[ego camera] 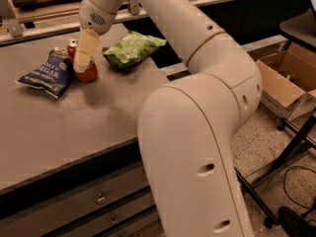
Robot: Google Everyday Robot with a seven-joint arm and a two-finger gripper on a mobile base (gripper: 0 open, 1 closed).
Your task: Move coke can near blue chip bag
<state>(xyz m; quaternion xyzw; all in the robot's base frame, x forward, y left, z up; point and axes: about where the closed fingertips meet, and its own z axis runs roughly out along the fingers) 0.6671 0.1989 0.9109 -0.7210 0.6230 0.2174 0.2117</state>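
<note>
Claw (81, 59) sits down at the can (89, 75), far-left on the table (74, 127), at the end of the arm (197, 48) that reaches in from the right.

Can: on the tabletop, just right of the blue bag (47, 73) at its far corner. Contact between the two cannot be told. It looks slightly tilted, top leaning left. The green bag (131, 48) lies to the right, a little farther back, apart from the can.

Judgement: placement goal looks essentially met, and what remains is the retreat, plus the release if that has not happened yet.

Risks from here:
- Can tips over. Cause: the claw drags against it on the way up.
- Can rolls off toward the near edge if it falls. Cause: round body, bare flat surface.
- Blue bag gets shoved left or crumpled. Cause: any further leftward travel, since the can is already against its corner.
- Can rides up with the claw. Cause: a finger catching it during lifting.

Claw state: overlaps the can's near-right side, hiding most of its body and leaving only the red base and part of the top showing. Opening width is not visible. Whether it clamps the can or has let go, I cannot tell.
</note>
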